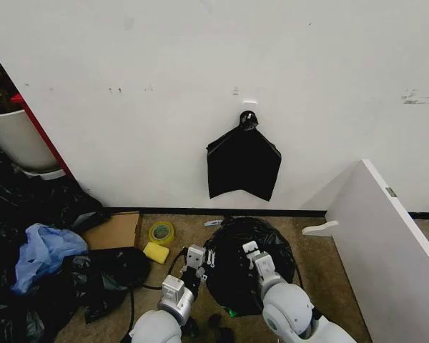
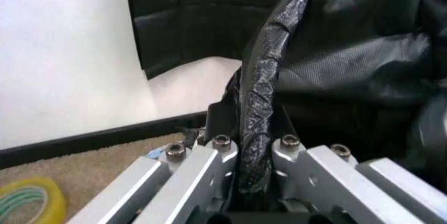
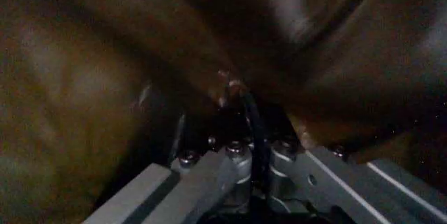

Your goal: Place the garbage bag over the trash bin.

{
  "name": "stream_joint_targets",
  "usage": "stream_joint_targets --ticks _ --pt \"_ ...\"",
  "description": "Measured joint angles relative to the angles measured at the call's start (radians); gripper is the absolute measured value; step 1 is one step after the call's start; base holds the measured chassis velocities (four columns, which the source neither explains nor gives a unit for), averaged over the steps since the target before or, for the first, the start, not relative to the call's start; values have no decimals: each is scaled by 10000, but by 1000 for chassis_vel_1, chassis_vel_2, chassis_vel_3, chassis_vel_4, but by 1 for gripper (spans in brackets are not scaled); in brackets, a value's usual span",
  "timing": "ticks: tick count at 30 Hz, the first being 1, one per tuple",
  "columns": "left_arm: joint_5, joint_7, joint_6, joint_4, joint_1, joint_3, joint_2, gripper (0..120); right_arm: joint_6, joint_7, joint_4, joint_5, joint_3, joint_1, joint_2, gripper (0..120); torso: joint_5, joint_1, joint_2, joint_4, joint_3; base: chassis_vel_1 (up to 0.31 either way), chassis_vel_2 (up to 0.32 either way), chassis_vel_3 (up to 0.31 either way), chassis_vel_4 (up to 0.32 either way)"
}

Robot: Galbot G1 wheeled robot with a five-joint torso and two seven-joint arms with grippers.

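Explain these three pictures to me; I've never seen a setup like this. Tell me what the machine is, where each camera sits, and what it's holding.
It is a wheeled robot with two arms. The wide picture comes from its head, looking down at the floor by a wall. The other two come from cameras on its wrists. The left gripper and right gripper each pinch an edge of the garbage bag, a crinkled black bag on the carpet. Up close, the left fingers clamp a bunched fold. A roll of yellow tape lies nearby, and another black bag hangs on the wall.

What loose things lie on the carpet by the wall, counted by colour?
Yellow: 2, tape roll and sponge
Brown: 1, cardboard sheet
Black: several, garbage bags, one pinched by left gripper and right gripper
Blue: 1, plastic bag
White and blue: 1, small item
Total: more than 6
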Motion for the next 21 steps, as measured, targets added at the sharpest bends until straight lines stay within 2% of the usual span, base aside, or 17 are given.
stream_joint_targets --ticks 4,11,16,21 --pt "-54 7 6 15 -80 178 -44 2 139 -828 88 -611 -485 131 60 0 0 0 0 1 0 0 0 0 0" --pt "-29 62 39 -139 -14 253 100 2 129 -846 -672 -529 -474 1035 143 0 3 0 0 6 0 0 0 0 0" --pt "-68 64 40 -215 -14 152 160 2 19 -891 -746 -428 -454 786 -322 0 -1 0 0 1 0 0 0 0 0" --pt "-87 90 15 -249 7 252 135 2 38 -1021 -698 -248 -891 881 -119 0 0 0 0 1 0 0 0 0 0"
